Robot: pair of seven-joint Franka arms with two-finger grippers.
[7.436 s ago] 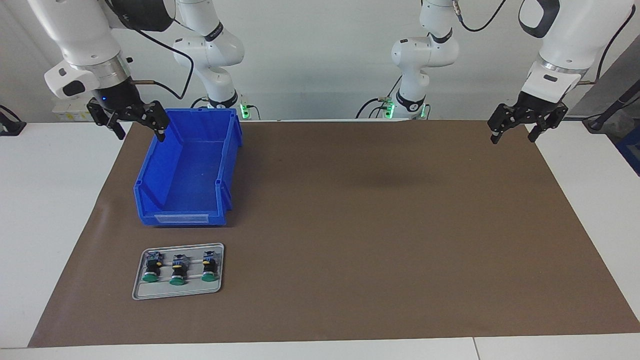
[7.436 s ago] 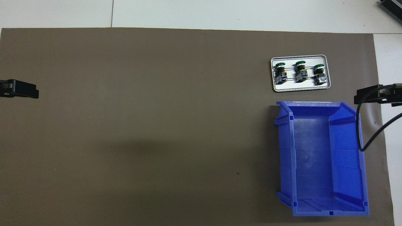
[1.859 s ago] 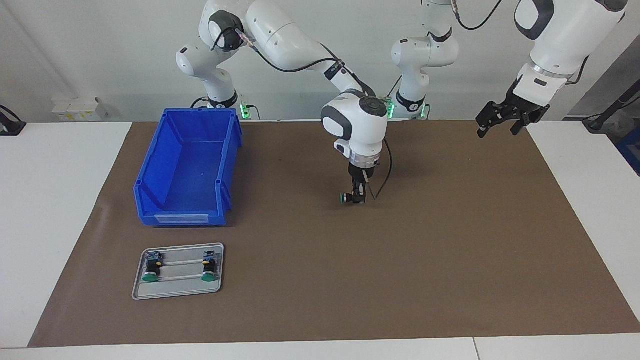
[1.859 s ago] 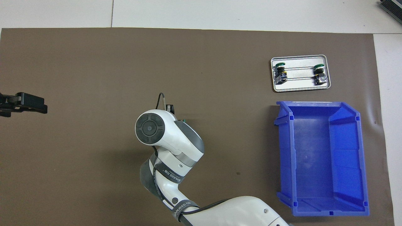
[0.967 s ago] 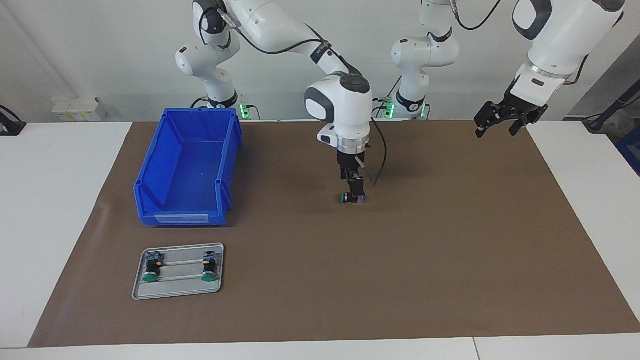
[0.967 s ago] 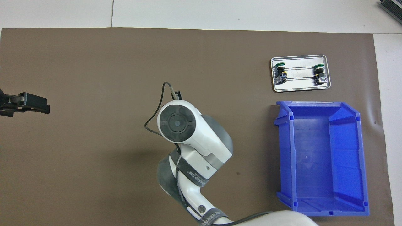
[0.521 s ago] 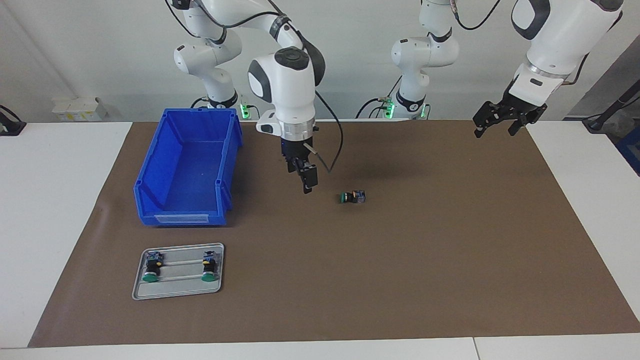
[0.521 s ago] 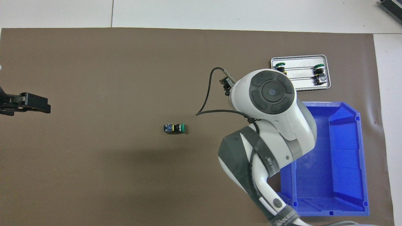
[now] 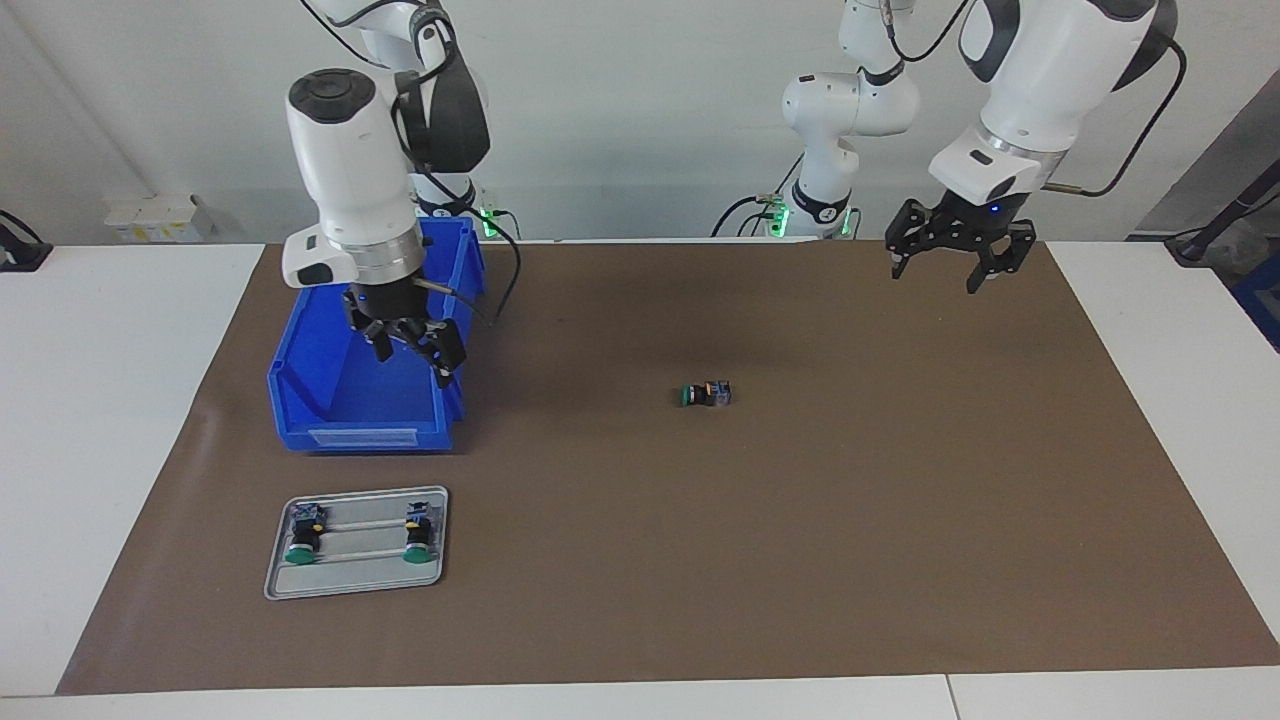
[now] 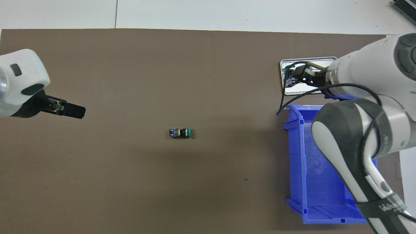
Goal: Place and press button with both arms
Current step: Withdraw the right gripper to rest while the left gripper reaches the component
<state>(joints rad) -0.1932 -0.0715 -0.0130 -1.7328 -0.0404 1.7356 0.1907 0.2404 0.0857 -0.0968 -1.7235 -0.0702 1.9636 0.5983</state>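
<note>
Green-capped push-button (image 9: 705,394) lies on its side on the brown mat (image 9: 800,520), roughly mid-worktop, nothing touching it. In the overhead view the same button (image 10: 180,132) shows its green cap pointing toward the right arm's end, bluish-grey base toward the left arm's end, yellow ring between

Right pincer (image 9: 412,345) hangs up in the air by the metal tray, just beyond the edge of the blue storage bin farther from the robots. Its jaws stand spread wide, nothing between them. From overhead this pincer (image 10: 296,75) appears over the edge of the metal tray, and it really is near there; only its height makes it look over the bin in the facing view. Black cable loops off its wrist

Left pincer (image 9: 952,258) hangs in the air over the mat toward the left arm's end of the worktop, well apart from the button. Jaws wide, empty. Overhead, only one side of it (image 10: 68,110) shows, jutting from the white wrist

Small grey metal tray (image 9: 355,575) sits farther from the robots than the bin, near it but not touching. Two spare buttons lie in it on their sides, one at each end (image 9: 302,535) (image 9: 418,533), green caps pointing away from the robots, middle slot of the tray bare

White worktop (image 9: 110,400) shows around the mat edges
</note>
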